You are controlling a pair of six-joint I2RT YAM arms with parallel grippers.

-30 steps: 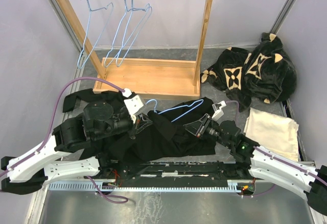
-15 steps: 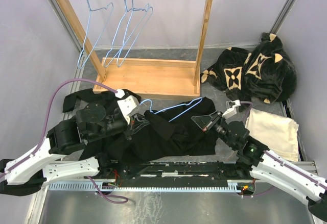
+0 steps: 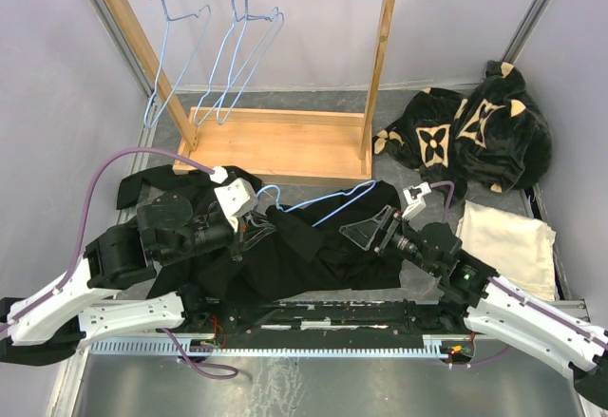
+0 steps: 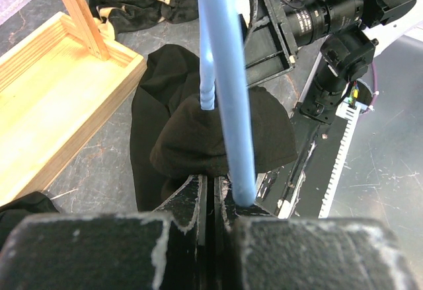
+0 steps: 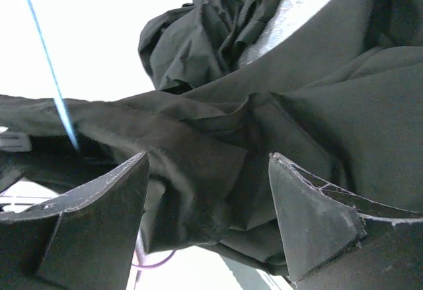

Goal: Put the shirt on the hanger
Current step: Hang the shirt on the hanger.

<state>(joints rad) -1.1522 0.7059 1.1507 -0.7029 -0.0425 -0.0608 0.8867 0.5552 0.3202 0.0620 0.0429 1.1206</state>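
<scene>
The black shirt [image 3: 304, 251] hangs from my left gripper between my two arms. One end of the light-blue wire hanger [image 3: 328, 198] is tucked inside its cloth. My left gripper [image 3: 253, 231] is shut on the shirt near the hanger's hook and holds it off the table. In the left wrist view the blue hanger [image 4: 228, 92] runs up from my closed left gripper [image 4: 213, 179] over the shirt [image 4: 218, 138]. My right gripper [image 3: 359, 231] is open at the shirt's right side. In its wrist view, folds of the shirt [image 5: 198, 158] hang between the spread jaws of the right gripper [image 5: 208, 156], unpinched, and the hanger [image 5: 49, 65] is at the left.
The wooden rack [image 3: 275, 142] stands at the back with three more blue hangers [image 3: 233, 47] on its bar. A black plush garment with tan flowers [image 3: 475, 132] lies back right, a folded cream cloth [image 3: 508, 241] right, another black garment [image 3: 157, 184] left. Walls close in on both sides.
My right gripper closed, then opened wide, and moved back left toward the shirt. The left arm shifted slightly left with the hanger.
</scene>
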